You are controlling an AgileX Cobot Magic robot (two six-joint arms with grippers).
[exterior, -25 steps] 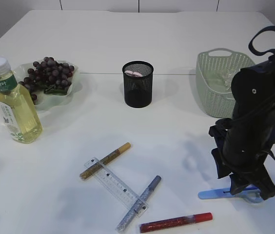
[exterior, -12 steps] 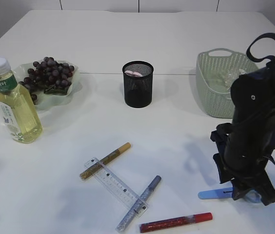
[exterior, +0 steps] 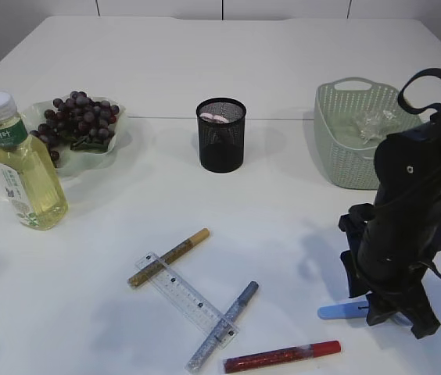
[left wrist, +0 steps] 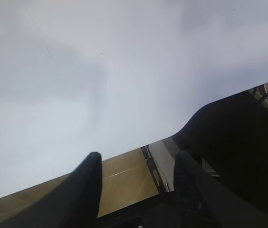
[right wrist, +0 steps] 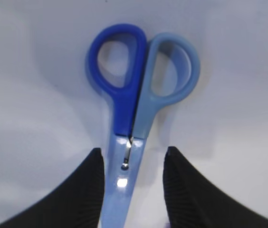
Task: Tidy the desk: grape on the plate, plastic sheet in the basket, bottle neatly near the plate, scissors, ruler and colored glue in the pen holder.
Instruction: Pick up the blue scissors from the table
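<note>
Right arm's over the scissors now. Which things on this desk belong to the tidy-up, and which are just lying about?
Job:
- blue plastic scissors
- clear plastic ruler
- gold, silver and red glitter glue tubes
- black mesh pen holder
- purple grapes on plate
- yellow drink bottle
- green woven basket with plastic sheet

Lying about: nothing visible.

Scissors: exterior view shows the light-blue blades and pivot; handles mostly hidden behind the right arm.
Scissors blades, right wrist view: cut off by the lower edge, tip unseen.
Right gripper: fingertips visible in the exterior view.
Left gripper: outside the exterior view; finger bases cut off at the wrist picture's lower edge.
Pen holder: pinkish contents too small to identify.
Basket: crumpled clear material inside, indistinct; right side hidden by the arm.
Bottle: label print illegible.
</note>
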